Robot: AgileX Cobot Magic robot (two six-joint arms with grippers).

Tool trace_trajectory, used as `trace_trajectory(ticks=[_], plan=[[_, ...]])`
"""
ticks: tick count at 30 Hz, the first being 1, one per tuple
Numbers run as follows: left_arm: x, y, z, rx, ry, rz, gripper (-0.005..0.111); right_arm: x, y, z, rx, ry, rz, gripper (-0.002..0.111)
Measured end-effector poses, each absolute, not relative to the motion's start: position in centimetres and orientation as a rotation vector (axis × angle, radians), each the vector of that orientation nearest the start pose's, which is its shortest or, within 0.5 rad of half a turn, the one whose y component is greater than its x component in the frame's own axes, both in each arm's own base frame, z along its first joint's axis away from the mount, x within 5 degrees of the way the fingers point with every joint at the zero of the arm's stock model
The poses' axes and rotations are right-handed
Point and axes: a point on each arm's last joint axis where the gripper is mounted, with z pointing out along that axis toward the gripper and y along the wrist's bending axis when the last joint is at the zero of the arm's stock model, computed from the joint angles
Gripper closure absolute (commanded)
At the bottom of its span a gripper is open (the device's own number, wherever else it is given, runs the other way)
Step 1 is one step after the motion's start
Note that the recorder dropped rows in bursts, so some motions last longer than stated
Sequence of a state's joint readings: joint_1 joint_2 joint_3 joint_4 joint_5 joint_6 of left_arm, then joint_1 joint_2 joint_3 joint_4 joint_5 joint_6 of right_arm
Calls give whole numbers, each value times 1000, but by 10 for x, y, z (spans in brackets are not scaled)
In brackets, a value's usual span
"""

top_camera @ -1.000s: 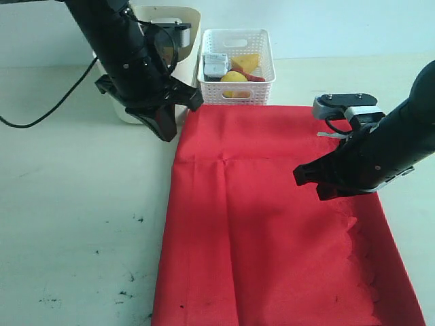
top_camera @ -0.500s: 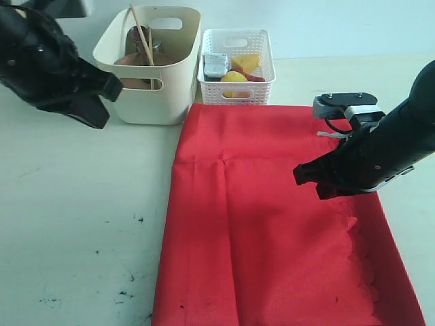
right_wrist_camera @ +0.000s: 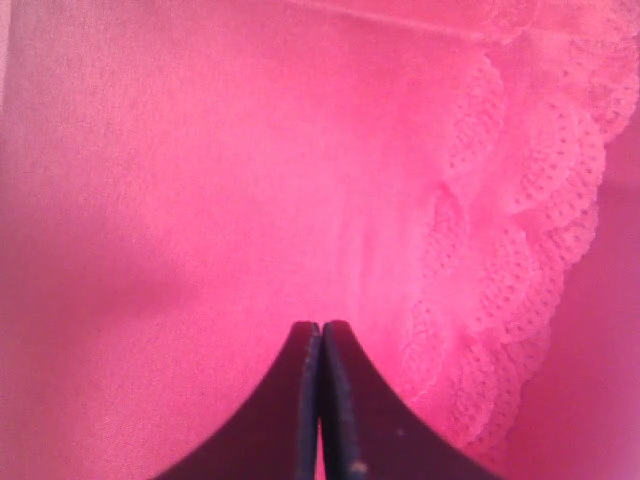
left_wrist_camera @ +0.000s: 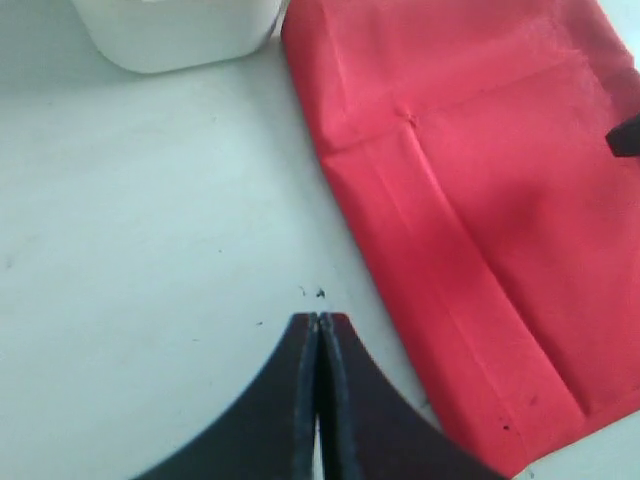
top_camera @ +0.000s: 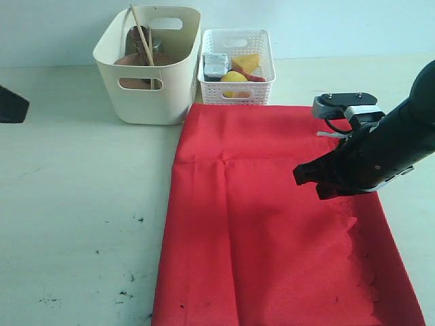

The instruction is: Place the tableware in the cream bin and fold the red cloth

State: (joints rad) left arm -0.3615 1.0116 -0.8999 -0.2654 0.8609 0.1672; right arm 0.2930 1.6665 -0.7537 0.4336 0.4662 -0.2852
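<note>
The red cloth point(top_camera: 272, 217) lies flat on the table, folded lengthwise, with a scalloped lace edge point(right_wrist_camera: 500, 280) on its right side. My right gripper point(top_camera: 302, 175) hovers over the cloth's right half, shut and empty point(right_wrist_camera: 321, 325). The cream bin point(top_camera: 173, 81) stands at the back left. Wooden chopsticks point(top_camera: 141, 34) and a brown wooden plate point(top_camera: 132, 61) show inside it; a dark brown cup and a grey metal cup also show. Only the tip of my left gripper point(top_camera: 20, 106) shows at the far left edge. It is shut and empty point(left_wrist_camera: 318, 318) above bare table, with the cloth point(left_wrist_camera: 480, 200) and bin point(left_wrist_camera: 180, 35) off to one side.
A white lattice basket point(top_camera: 238, 92) with a lemon, cheese and a small carton stands right of the bin, touching the cloth's far edge. The pale table point(top_camera: 81, 204) left of the cloth has dark specks.
My left arm has swung away from the front of the cream bin to the far left, almost out of the exterior view. The right arm and the cloth have not moved.
</note>
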Motion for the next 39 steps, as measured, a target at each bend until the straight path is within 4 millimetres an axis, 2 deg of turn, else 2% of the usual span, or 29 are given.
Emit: trace_trajectory(ticks=[8,14,18,23,30,33,39], plan=[[114,-59,344,512,2193,-364,107,263,98,146,-327,2824,369,108],[76,-43,342,496,2072,-347,107,262,103,148,-386,2795,440,108],[59,-33,333,441,2036,-334,107,260,108,149,-470,2770,513,108],[52,-21,314,347,2039,-254,107,256,121,151,-618,2715,574,108],[61,-19,289,284,2021,-215,107,237,159,152,-936,2604,587,108],[66,-21,276,288,1993,-219,107,235,166,151,-958,2583,572,108],[74,-23,265,306,1885,-203,107,252,175,151,-826,2623,569,108]])
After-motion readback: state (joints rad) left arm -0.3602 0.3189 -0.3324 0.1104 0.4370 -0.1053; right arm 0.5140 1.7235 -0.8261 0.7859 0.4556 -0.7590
